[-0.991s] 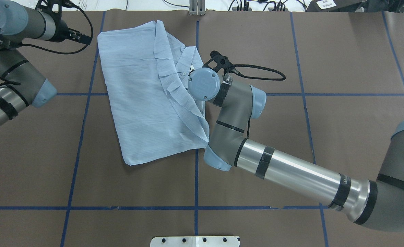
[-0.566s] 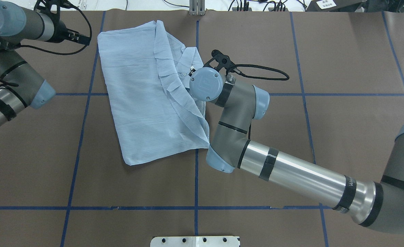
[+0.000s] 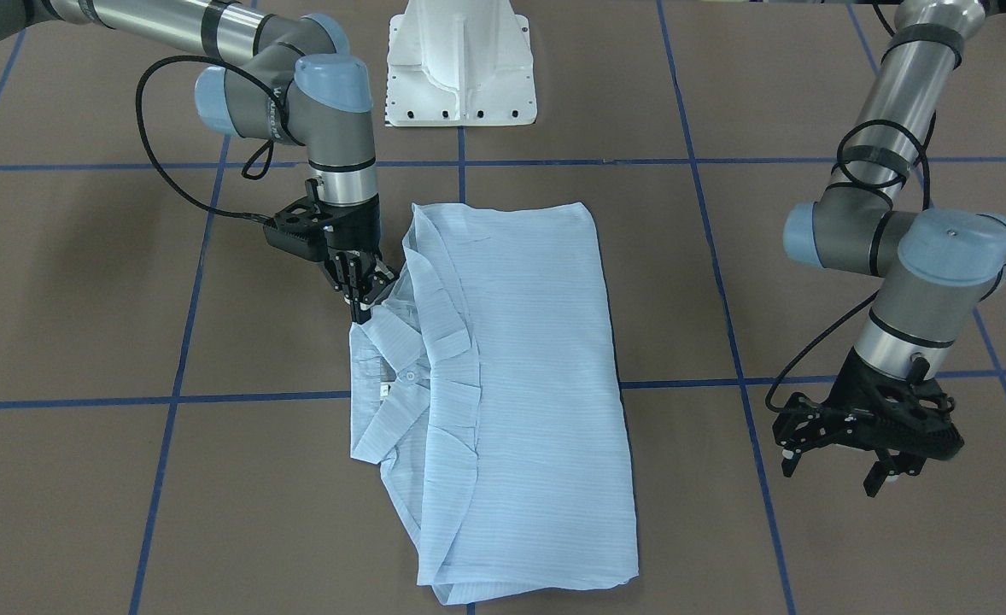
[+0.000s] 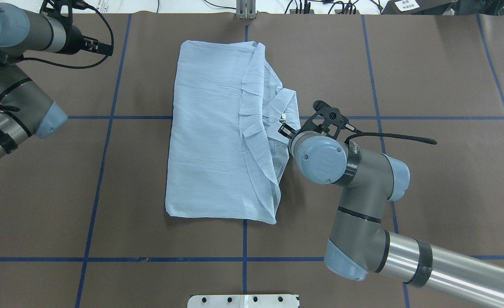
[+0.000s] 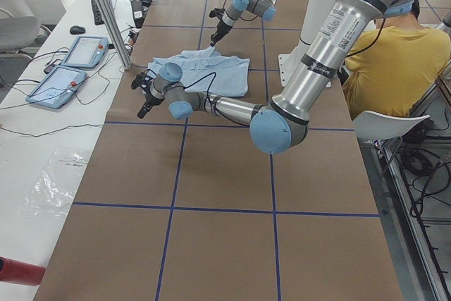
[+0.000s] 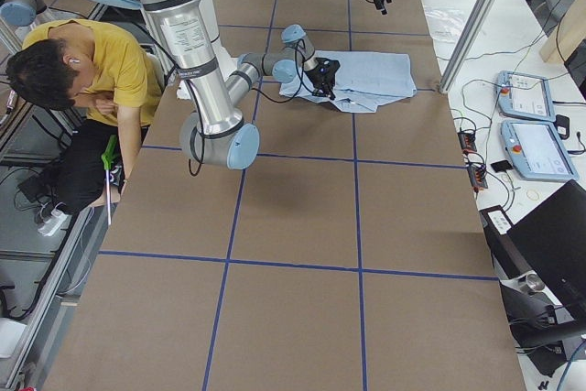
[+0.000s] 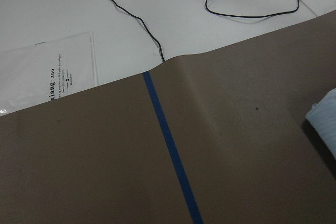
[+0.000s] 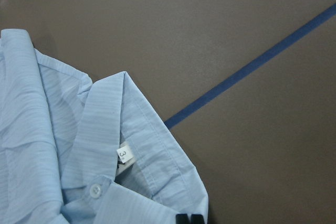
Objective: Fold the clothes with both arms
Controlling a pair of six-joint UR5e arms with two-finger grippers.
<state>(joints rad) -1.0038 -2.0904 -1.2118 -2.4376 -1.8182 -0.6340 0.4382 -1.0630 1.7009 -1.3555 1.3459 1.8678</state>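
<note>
I see a brown table cover (image 4: 440, 179) gridded with blue tape (image 4: 170, 259), and a white pedestal (image 3: 460, 60). Person in a yellow shirt (image 6: 101, 70) seated beside it. Teach pendants (image 5: 86, 51) and a plastic bag (image 5: 60, 185) on the white side bench (image 5: 28, 139).

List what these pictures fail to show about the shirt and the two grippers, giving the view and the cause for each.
- Right gripper: in the overhead view its own wrist covers the fingers. The right wrist view cuts them off at the bottom edge.
- Shirt: the sleeves are folded out of sight in every view. The left wrist view catches only a corner at its right edge.
- Left gripper: too small in both side views to judge its opening.
</note>
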